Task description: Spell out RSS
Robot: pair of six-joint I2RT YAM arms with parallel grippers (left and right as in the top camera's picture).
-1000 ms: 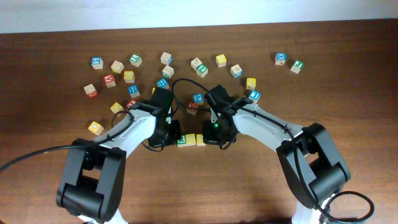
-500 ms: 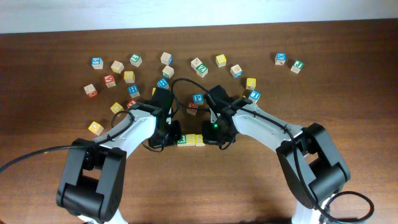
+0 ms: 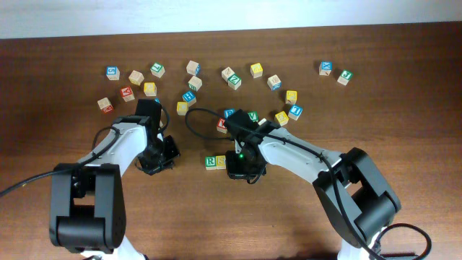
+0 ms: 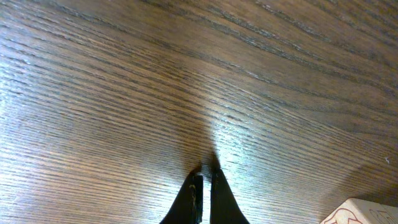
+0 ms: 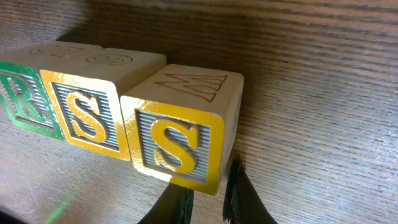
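A dark wood-grain desk (image 3: 404, 195) fills every view, with a pale wall strip along its far edge. Two black-and-white arms reach in from the near side. The left arm (image 3: 123, 141) bends toward the middle-left and the right arm (image 3: 303, 155) toward the centre.

The left end effector (image 4: 206, 177) is closed, its fingers pressed together over bare wood, well left of the word. One pale block corner (image 4: 360, 211) shows at the lower right of the left wrist view.

The right end effector (image 5: 209, 194) has its fingers a narrow gap apart, gripping nothing. Its tips sit just beside the near corner of the second S block (image 5: 180, 134).

That block is turned slightly out of line and touches the first S block (image 5: 84, 106). The first S sits flush against the green R block (image 5: 22, 99), so the row reads R, S, S near the desk's centre.

Loose letter blocks (image 3: 193, 68) lie scattered across the far half.
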